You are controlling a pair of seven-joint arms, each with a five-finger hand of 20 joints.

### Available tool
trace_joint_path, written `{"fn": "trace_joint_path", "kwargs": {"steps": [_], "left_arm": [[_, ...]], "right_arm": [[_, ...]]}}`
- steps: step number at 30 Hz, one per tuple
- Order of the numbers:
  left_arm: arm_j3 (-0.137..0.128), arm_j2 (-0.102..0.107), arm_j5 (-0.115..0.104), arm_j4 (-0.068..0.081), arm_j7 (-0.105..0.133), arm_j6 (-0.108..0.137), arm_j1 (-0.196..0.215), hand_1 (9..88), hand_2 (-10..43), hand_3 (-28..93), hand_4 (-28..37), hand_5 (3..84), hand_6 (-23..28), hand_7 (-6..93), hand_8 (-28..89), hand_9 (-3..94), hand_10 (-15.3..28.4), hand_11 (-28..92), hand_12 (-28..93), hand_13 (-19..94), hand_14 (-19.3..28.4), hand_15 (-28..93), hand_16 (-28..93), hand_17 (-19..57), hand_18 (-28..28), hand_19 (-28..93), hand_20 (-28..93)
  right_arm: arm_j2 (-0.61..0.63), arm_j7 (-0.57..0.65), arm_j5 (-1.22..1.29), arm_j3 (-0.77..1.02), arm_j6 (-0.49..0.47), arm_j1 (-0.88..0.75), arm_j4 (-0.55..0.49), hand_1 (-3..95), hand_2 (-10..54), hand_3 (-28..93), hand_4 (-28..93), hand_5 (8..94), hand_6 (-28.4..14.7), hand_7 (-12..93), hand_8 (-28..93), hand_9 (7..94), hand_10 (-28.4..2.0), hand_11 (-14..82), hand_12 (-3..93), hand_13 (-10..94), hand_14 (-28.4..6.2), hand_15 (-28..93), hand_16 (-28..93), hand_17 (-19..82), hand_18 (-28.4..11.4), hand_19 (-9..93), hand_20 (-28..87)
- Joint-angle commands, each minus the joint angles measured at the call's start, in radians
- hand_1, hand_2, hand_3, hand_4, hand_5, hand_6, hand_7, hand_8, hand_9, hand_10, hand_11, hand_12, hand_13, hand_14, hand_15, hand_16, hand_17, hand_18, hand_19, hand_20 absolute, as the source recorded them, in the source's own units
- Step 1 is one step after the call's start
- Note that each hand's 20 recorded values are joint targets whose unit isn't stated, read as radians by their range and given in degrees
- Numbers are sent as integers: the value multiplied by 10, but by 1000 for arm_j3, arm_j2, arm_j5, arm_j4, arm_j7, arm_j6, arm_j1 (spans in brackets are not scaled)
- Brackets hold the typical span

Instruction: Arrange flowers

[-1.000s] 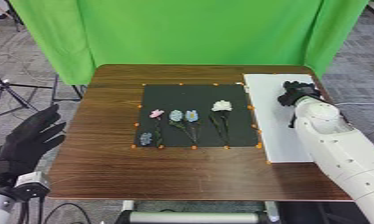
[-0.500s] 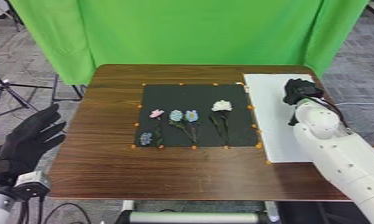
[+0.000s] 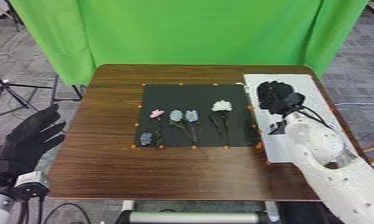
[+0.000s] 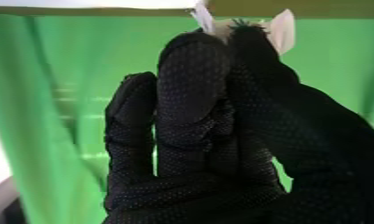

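From where I stand, the robot's right hand [image 3: 277, 97] is over the white board [image 3: 321, 97] on the right of the worktop [image 3: 166, 175]. In the right wrist view, that hand [image 4: 192, 95] has its thumb and fingers drawn together at the tips, pinching a pale flower [image 4: 282, 33]. Its petals poke out whitish past the black glove; it looks faintly pink to me, though the glove hides too much to be sure.

Beside the board, on the black mat [image 3: 188, 92], lie more flowers. Nearest the board is a fluffy white flower [image 3: 222, 106] with dark green leaves and stem. Then come a blue flower with a yellowish centre [image 3: 191, 116] and, close beside it, a light blue flower [image 3: 175, 116], their stems trailing toward the near edge. Further left there's a pink flower [image 3: 157, 114], and nearer the robot a small dusky blue flower [image 3: 146, 138].

Orange marks dot the mat's border. Brown wood runs along its left side and in a broad strip before it, while the board sits close to the worktop's right edge. The left hand [image 3: 25, 137] hangs beyond the left edge, fingers extended. A green curtain [image 3: 201, 35] stands behind the far edge.
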Motion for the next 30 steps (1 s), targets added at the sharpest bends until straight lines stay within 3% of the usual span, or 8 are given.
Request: {"fn": "trace_joint_path", "kwargs": {"steps": [1, 6, 14, 20, 26, 30], "left_arm": [[4, -10, 0, -2, -3, -7, 1, 207, 7, 700, -283, 212, 7, 217, -109, 181, 91, 127, 186, 149, 115, 165, 68, -110, 184, 375, 92], [4, -8, -4, -1, -3, 0, 5, 207, 7, 701, -283, 212, 7, 217, -109, 181, 91, 126, 186, 149, 115, 166, 68, -110, 184, 375, 92], [6, -10, -2, 1, -8, -8, -4, 207, 6, 701, -283, 211, 7, 217, -109, 181, 91, 127, 186, 150, 115, 166, 67, -110, 184, 375, 92], [3, -13, 0, 1, -10, -4, -1, 208, 6, 702, -283, 212, 7, 218, -109, 181, 91, 128, 187, 150, 115, 164, 67, -110, 184, 375, 92], [2, -9, -2, 2, -9, -5, -2, 208, 7, 700, -283, 212, 7, 217, -109, 181, 91, 128, 186, 150, 116, 166, 68, -110, 184, 375, 92], [-1, -12, -2, 1, -9, -7, 2, 208, 7, 700, -283, 212, 7, 217, -109, 181, 91, 128, 185, 150, 116, 166, 67, -110, 184, 375, 92]], "right_arm": [[-73, -31, -71, -55, 28, -84, -27, 509, -95, 854, -264, 616, 20, 617, 45, 781, -62, 292, 533, 796, -4, 492, 403, 357, -163, 800, 431], [-100, -22, -68, -64, 34, -96, -31, 502, -95, 856, -258, 615, 22, 618, 50, 781, -61, 291, 533, 788, -8, 505, 397, 349, -165, 799, 435], [-115, 10, -115, -79, 34, -84, -20, 498, -95, 852, -267, 607, 23, 620, 61, 771, -61, 291, 539, 769, -11, 523, 398, 334, -166, 796, 439], [-111, 12, -98, -37, -42, -96, -36, 444, -95, 821, -281, 518, 12, 611, 42, 676, -65, 292, 507, 679, -15, 557, 373, 278, -162, 761, 442], [-101, -19, -81, 8, -124, -103, -47, 378, -95, 852, -283, 479, 3, 546, 2, 559, -90, 414, 332, 611, -36, 578, 302, 234, -164, 732, 446], [-96, -51, -54, 33, -150, -117, -65, 342, -95, 882, -282, 480, 0, 525, -197, 528, -97, 430, 285, 586, -50, 607, 234, 211, -170, 721, 453]]}}
